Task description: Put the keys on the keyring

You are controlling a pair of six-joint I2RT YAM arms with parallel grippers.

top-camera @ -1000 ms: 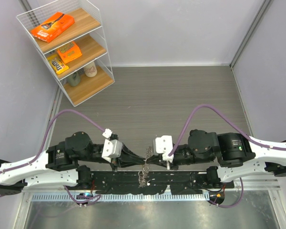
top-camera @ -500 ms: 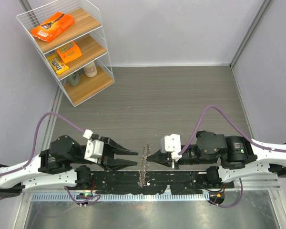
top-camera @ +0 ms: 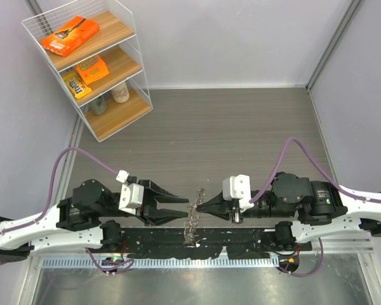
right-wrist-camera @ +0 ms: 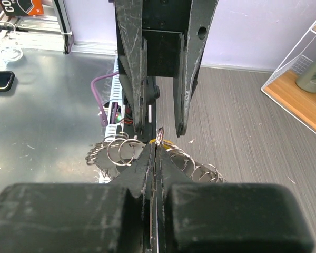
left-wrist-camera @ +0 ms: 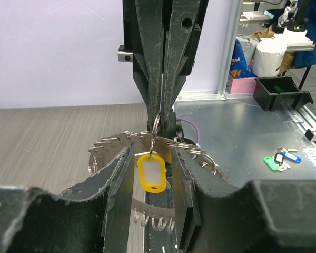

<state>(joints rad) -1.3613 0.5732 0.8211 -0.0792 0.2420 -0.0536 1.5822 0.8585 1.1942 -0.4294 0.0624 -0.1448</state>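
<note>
**Now, a ring just let go by open jaws**

At the lower centre of the overhead frame, the right gripper (top-camera: 200, 206) has its jaws pressed together on a thin ring at the top of the keyring (top-camera: 191, 223). The keyring dangles below it over the black rail (top-camera: 241, 240) between the arm bases. Facing it from the left, the left gripper (top-camera: 184, 209) has its jaws spread either side of a yellow tag (left-wrist-camera: 151, 173) that hangs from the pinched ring, and it grips nothing.

We cannot make out a loose key at either set of fingertips. The only keys we see are a bunch with green and blue tags (left-wrist-camera: 280, 158), well apart on the metal sheet at the right of the left wrist frame.

We judge the step in hand to be handing the keyring over from the left gripper to the right. To do it well, we would keep the right pinch firm and level so the loop does not swing. We would open the left jaws clear of the ring and the tag, and back them away slowly so nothing is knocked loose.
</note>
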